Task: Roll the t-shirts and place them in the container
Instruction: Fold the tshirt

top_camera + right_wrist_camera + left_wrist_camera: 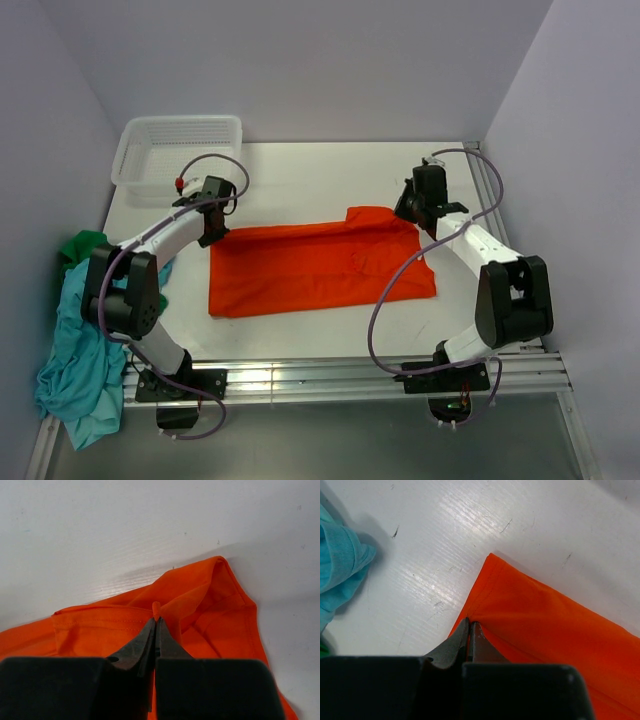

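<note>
orange t-shirt (310, 272) spread flat | left tool (213, 234) at far-left corner | right tool (408, 211) at far-right sleeve

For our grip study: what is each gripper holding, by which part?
Both hold the orange t-shirt: left gripper by an edge near a corner, right gripper by a sleeve-side fold.

One t-shirt (310, 268) is laid flat in the middle of the table (320, 170), pinched at its far corners by the left gripper (214, 236) and the right gripper (407, 213). A basket (135, 165) is set at the far left corner. Other t-shirts (75, 350) are heaped over the left edge.
</note>
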Motion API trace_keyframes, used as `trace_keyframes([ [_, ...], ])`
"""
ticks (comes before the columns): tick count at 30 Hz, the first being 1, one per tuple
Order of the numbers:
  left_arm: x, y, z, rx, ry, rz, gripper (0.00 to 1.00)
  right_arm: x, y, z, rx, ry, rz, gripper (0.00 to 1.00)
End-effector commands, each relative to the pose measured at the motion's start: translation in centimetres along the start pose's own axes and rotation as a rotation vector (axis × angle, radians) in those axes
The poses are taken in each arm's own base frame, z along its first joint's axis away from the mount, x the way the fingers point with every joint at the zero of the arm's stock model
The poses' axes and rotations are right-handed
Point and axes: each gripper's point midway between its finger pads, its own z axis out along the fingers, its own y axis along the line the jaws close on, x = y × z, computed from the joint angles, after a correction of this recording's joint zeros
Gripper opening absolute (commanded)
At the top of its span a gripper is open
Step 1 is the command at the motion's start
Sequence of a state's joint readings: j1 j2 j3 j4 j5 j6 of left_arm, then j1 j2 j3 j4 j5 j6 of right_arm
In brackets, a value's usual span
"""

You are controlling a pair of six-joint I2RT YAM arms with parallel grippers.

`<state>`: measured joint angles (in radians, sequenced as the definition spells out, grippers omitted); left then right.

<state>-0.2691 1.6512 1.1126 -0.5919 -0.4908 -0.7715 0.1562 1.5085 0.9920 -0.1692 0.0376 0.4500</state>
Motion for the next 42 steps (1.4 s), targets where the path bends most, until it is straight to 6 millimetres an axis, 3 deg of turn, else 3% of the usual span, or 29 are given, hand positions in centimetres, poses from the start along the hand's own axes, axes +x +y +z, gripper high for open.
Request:
trace_keyframes([
  [1,-0.6,0.3,-1.2,0.012,-0.031,-0.015,0.0,-2.0,-0.1,-1.1,-0.006,-0.083,0.017,0.0],
  [24,0.3,1.4,-3.4,-0.004,-0.037,-0.026,0.0,0.1,-1.3,-2.3,0.005,-0.075,0.04,0.0],
  [33,2.3,2.4,-2.3,-0.028,-0.006,-0.021,0.01,2.6,-2.9,-2.0,0.048,-0.055,0.067,0.0],
  [38,4.1,2.7,-1.1,-0.032,0.025,-0.009,0.14,4.7,-4.3,-1.3,0.094,-0.015,0.087,0.06],
  [40,4.4,2.9,-1.2,-0.025,0.025,-0.01,0.26,5.2,-4.6,-1.3,0.098,-0.016,0.093,0.17],
  [41,4.2,3.0,-1.3,-0.026,0.019,-0.013,0.31,5.2,-4.9,-1.5,0.108,-0.027,0.098,0.31],
  [42,4.0,3.0,-1.6,-0.017,0.009,-0.019,0.41,5.5,-5.0,-1.6,0.107,-0.029,0.098,0.32],
])
